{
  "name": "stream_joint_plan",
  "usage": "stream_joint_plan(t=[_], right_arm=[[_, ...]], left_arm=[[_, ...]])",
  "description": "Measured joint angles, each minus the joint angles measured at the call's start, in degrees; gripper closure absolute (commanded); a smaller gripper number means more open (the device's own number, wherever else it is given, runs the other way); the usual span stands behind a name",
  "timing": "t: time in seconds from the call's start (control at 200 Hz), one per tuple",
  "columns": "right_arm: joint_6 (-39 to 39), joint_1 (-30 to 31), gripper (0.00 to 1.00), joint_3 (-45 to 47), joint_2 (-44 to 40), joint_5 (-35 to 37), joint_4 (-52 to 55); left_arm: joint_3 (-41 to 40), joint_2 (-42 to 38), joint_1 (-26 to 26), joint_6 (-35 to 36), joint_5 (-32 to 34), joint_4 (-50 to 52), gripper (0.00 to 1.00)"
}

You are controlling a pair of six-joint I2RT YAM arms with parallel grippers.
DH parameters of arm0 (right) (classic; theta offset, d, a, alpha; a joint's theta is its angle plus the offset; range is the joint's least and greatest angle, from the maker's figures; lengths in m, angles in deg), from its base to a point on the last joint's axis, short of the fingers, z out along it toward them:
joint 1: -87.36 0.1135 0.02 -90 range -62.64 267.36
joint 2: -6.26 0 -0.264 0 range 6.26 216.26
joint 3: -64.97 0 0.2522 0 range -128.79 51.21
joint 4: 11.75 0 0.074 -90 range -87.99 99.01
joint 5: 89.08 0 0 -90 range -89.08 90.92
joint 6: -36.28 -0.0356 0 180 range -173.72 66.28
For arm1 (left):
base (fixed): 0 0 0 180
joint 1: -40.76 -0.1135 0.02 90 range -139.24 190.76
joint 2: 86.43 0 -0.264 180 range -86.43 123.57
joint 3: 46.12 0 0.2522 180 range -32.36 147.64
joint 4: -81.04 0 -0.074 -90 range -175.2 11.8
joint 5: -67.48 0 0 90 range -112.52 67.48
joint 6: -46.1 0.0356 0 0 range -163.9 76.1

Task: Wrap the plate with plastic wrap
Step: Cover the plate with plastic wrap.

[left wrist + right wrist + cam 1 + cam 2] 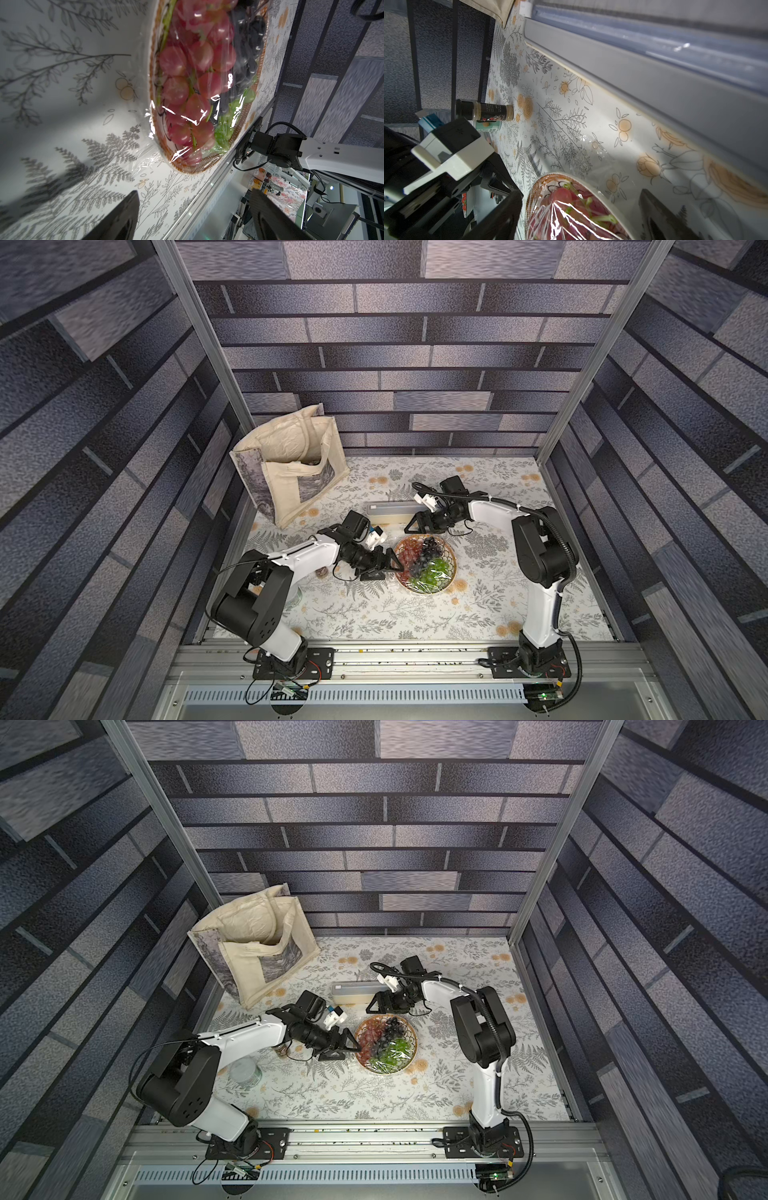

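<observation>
The plate (453,568) sat near the middle of the bench (478,614), its grapes under plastic wrap (419,572). The wrinkled film covered the fruit, and a loose edge (145,160) spilled onto the bench on the left arm's side. Just behind the plate lay the box (388,509), its long axis across the bench, parallel with the back wall. One end was hidden under the right arm.

The left pincer (392,572) pointed at the plate's left rim, just beside it, spread wide and holding nothing. The right pincer (411,524) hung between box and plate at the plate's far edge, also wide open and empty.

Bare bench showed from the plate to the front rail and out to the right wall in both top views. The left side was tighter. A bag (291,468) stood in the back left corner, a bottle (483,112) near the left arm and a jar (245,1071) by its elbow.
</observation>
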Motion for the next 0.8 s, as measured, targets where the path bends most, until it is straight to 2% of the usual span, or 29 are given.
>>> stream_joint_plan(t=[0.466, 0.621, 0.802], right_arm=[[-1.9, -2.0, 0.06, 6.8, 0.0, -3.8, -5.7], [-6.1, -5.4, 0.0, 12.3, -6.5, -1.3, -6.6], [-8.3, -11.6, 0.0, 17.2, -20.2, 4.2, -5.2]], left_arm=[[0.0, 2.0, 1.3, -0.4, -0.7, -0.9, 0.13], [0.0, 2.1, 1.6, -0.4, -1.1, -1.0, 0.13], [0.6, 5.1, 3.1, -0.4, -1.5, -1.3, 0.13]])
